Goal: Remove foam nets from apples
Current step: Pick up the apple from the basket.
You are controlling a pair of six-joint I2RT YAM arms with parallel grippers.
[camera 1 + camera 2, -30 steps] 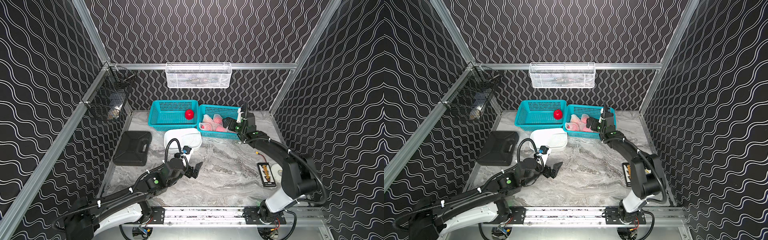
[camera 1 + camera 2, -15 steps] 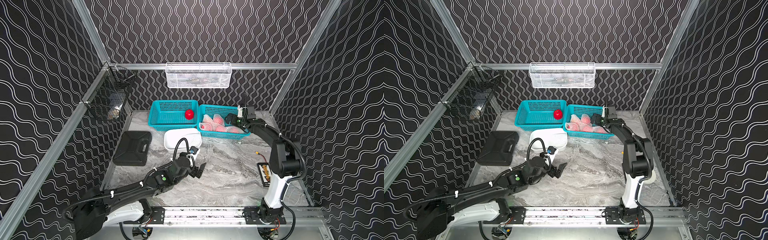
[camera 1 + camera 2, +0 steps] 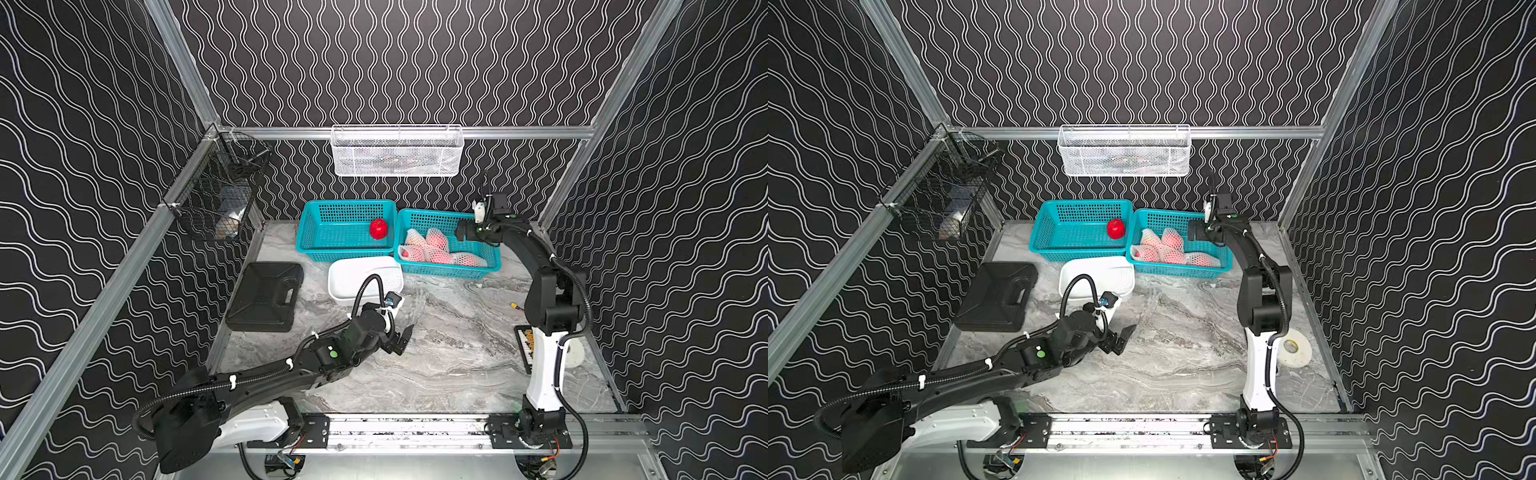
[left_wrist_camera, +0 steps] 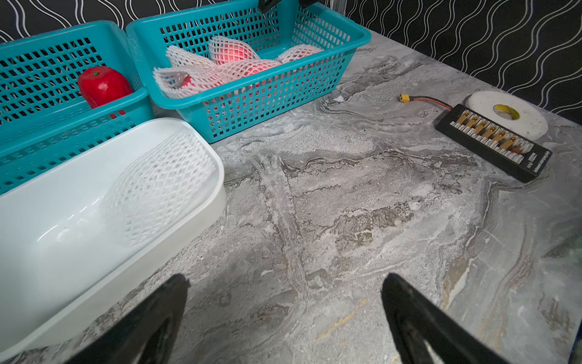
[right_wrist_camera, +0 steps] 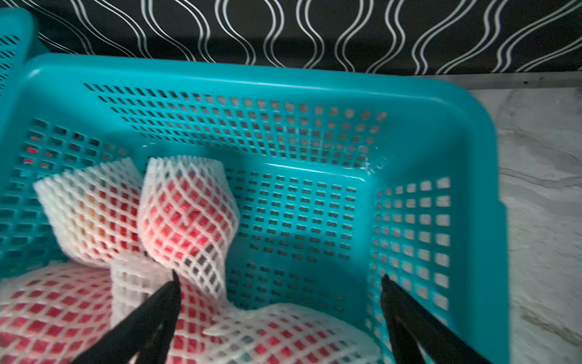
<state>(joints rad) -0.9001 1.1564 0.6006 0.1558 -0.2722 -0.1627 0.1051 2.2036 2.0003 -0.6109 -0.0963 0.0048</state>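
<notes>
Right gripper (image 5: 279, 279), jaws apart and empty, hangs over the netted apples (image 5: 185, 214) in the right teal basket (image 5: 441, 132); left gripper (image 4: 285, 279), likewise apart, hovers above the table (image 4: 346, 205). Done: one bare apple (image 3: 378, 228) in the left teal basket (image 3: 345, 253), one shed foam net (image 4: 157, 186) in the white tub (image 4: 47, 220), clearest in the left wrist view; several apples left sleeved

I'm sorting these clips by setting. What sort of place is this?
Probably a robot lab test cell, not a kitchen: aluminium framing with patterned wall panels boxes in a marble-look tabletop, and the left arm and right arm stand on a rail in front.
</notes>
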